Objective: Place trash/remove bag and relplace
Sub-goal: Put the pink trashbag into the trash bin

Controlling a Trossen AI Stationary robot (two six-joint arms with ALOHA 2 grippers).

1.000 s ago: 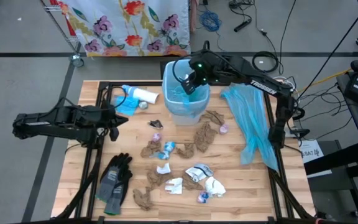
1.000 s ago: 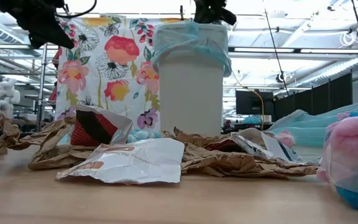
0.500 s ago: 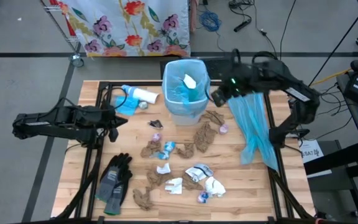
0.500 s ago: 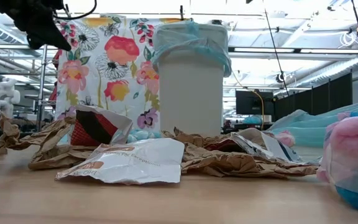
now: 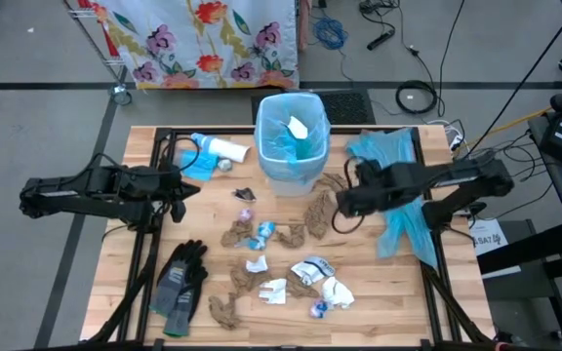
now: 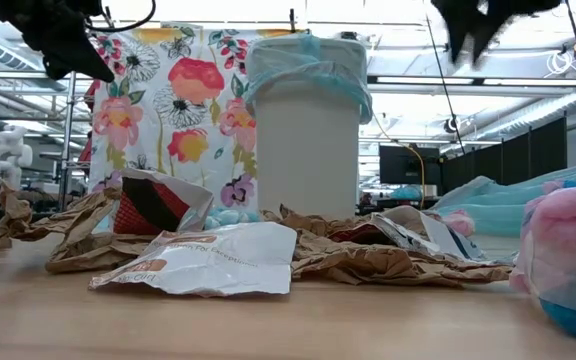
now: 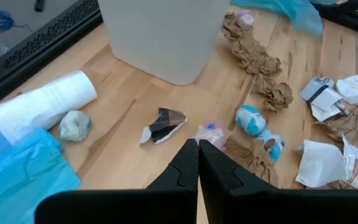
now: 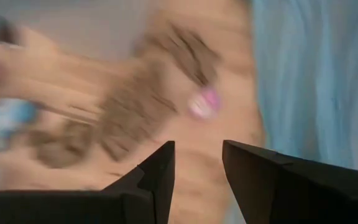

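Note:
The white bin with a blue liner stands at the table's far middle, a white scrap lying inside it. Trash lies scattered in front of it: brown paper wads, white scraps and wrappers with blue bits. My right gripper hangs open above the brown wads just right of the bin, touching nothing; it shows high up in the low view. My left gripper waits shut over the table's left part, above the litter.
A spare blue bag lies spread along the right edge. Dark grey gloves lie at the near left. A white tube-shaped bottle and blue plastic lie left of the bin. A floral cloth hangs behind the table.
My right gripper has left its place above the bin, swung toward the table's right edge, then come toward the near side and down over the brown wads right of the bin. A white scrap now shows inside the bin. The left arm has kept still.

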